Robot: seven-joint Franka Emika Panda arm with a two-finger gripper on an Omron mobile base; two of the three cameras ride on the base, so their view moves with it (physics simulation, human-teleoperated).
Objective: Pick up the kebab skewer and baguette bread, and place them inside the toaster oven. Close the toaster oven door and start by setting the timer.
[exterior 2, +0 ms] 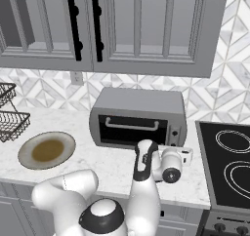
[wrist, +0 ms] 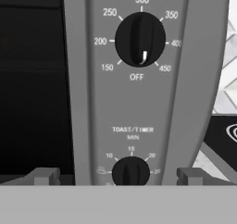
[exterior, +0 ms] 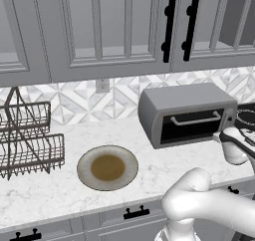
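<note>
The grey toaster oven point(exterior: 187, 113) point(exterior 2: 139, 115) stands on the counter against the tiled wall. Its door point(exterior: 194, 123) point(exterior 2: 128, 127) is shut, the bar handle across the dark glass. My gripper point(exterior 2: 181, 151) point(exterior: 222, 135) hovers right in front of the oven's right-hand knob panel point(wrist: 134, 93), open with nothing between its fingertips point(wrist: 44, 176). In the hand view the timer knob point(wrist: 131, 172) lies between the two tips, and the temperature knob point(wrist: 140, 39) above points near OFF. The kebab skewer and the baguette bread are hidden.
An empty round plate point(exterior: 107, 168) point(exterior 2: 46, 150) with a brown centre lies left of the oven. A wire dish rack point(exterior: 27, 140) point(exterior 2: 10, 118) stands at the far left. A black stovetop point(exterior 2: 229, 171) adjoins the counter on the right. Wall cabinets hang overhead.
</note>
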